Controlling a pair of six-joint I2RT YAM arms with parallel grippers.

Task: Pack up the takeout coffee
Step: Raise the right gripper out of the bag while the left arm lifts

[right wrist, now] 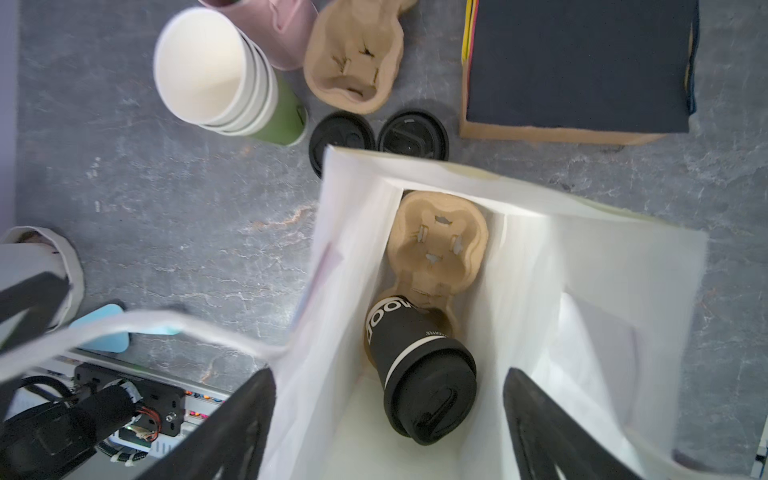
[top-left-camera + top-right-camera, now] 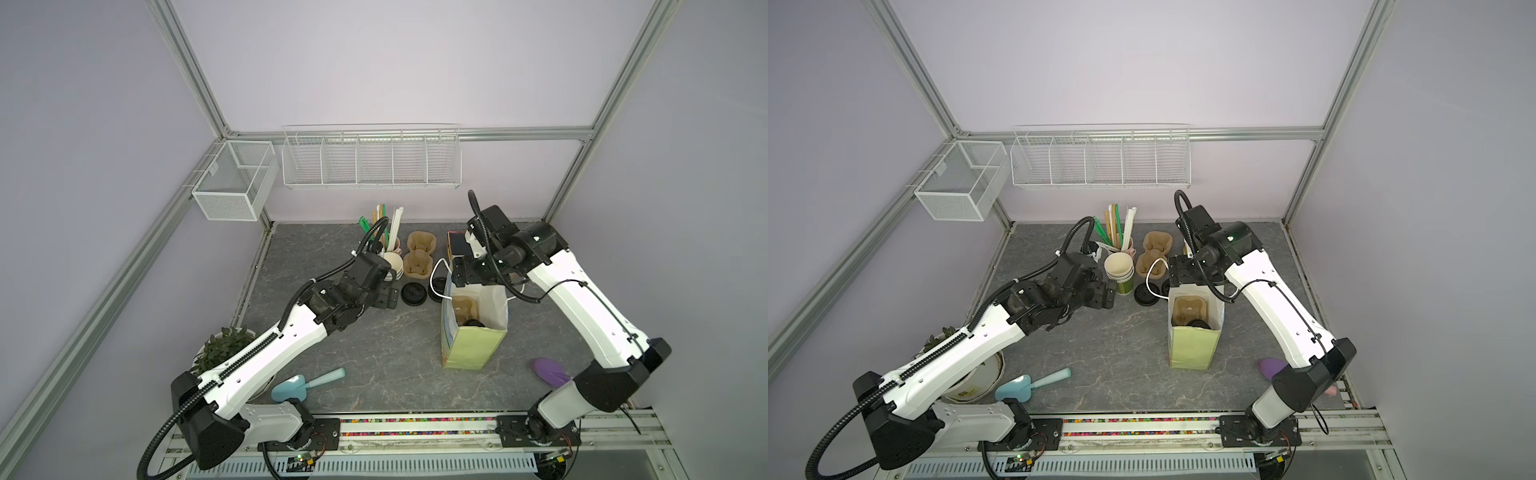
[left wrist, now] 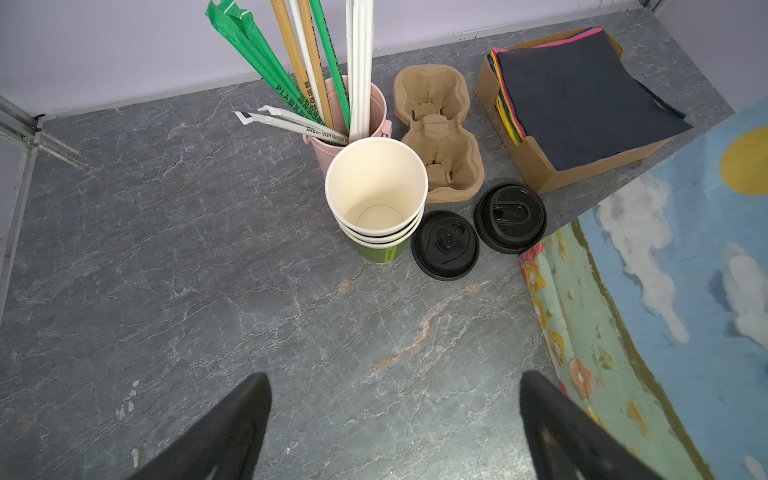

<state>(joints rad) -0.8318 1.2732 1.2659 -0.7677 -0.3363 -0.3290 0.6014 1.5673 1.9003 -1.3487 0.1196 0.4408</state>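
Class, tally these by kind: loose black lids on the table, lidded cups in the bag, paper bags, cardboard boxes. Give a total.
Loose black lids: 2
Lidded cup: 1
Paper bag: 1
Cardboard box: 1
Total: 5

Grey marble tabletop [image 2: 374, 353] — bag [image 2: 473, 345], cup stack [image 2: 1119, 268], lids [image 2: 414, 294].

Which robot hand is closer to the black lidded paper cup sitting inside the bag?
Right. The right gripper hangs above the mouth of the paper bag, over the black lidded paper cup. The left gripper sits outside the bag, facing the stack of lidless green cups.
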